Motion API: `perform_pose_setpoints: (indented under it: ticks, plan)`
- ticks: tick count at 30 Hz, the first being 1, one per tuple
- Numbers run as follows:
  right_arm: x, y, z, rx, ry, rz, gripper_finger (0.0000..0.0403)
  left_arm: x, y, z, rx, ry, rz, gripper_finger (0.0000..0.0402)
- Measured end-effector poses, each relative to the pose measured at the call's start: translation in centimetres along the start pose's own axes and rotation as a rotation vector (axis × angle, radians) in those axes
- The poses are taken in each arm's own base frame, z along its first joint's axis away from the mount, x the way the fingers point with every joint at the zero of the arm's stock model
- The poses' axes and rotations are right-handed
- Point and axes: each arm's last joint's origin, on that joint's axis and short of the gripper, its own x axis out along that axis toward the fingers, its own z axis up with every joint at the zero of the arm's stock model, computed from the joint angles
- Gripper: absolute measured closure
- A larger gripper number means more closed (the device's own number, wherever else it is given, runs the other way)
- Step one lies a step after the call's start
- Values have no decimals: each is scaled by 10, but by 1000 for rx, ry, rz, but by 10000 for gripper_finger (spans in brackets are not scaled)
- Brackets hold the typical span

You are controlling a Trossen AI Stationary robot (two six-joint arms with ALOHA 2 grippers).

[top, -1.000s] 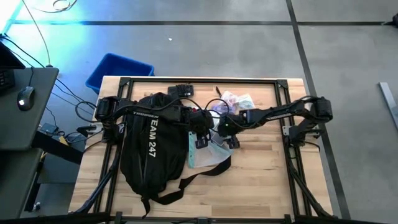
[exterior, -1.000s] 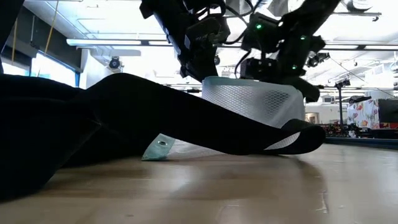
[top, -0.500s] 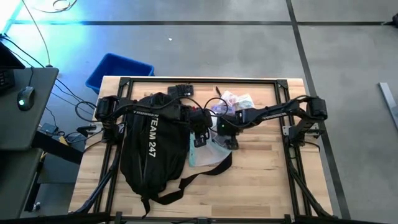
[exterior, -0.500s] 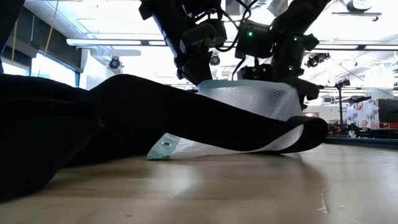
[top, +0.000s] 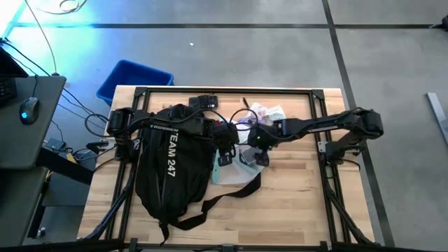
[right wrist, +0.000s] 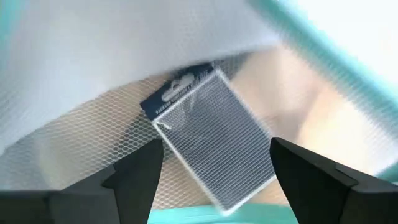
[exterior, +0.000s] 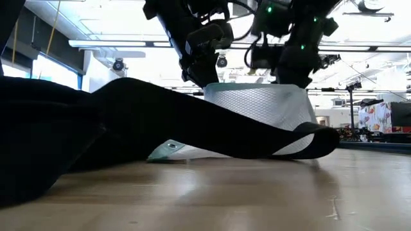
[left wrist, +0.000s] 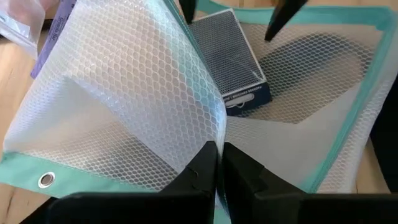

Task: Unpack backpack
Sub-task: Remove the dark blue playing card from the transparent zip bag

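- The backpack (top: 168, 168) lies flat on the wooden table (top: 301, 203), and all places below are given from it. Its white lettering faces up, and reads "TEAM 247".
- In the low view the backpack (exterior: 58, 135) is only a dark mass, and no pocket or zip can be made out.
- A long black strap (top: 231, 196) curls away from the backpack over the table.
- Just beside the backpack, on its lettered side, a clear mesh pouch (top: 234, 168) with a teal edge is lifted at one side.
- The left gripper (left wrist: 217, 163) is pressed together, pinching the mesh wall of the pouch (left wrist: 130, 93) and holding it up.
- Inside the pouch lies a small box (left wrist: 233, 59) with a dark blue end; the print on it is too small to read.
- The right gripper (right wrist: 214, 177) has its fingers spread and hangs at the pouch opening, just above the box (right wrist: 211, 149); it holds nothing.
- From above, both grippers sit close together beside the backpack, but the fingertips can be told apart there.
- Behind the pouch, farther from the backpack, a small heap of packets (top: 264, 112) is partly covered by the right arm.
- A blue bin (top: 133, 79) stands on the floor beyond the table edge.
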Motion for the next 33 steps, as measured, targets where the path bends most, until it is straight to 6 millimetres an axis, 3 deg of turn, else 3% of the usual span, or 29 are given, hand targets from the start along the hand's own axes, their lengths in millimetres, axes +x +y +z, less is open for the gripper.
perform_pose_setpoints:
  ticks: [6,17,28,33]
  plan:
    - [-6,0,1,-372,-28,-13,121,0,0,0,0,-1,0,402]
    - [22,-2,-3,-384,50,123,107,1,0,-1,-3,6,3,402]
    - [37,-7,-4,-406,94,55,35,1,0,-1,-10,6,5,402]
    - [39,-15,-4,-444,85,39,24,1,0,-1,-18,5,5,402]
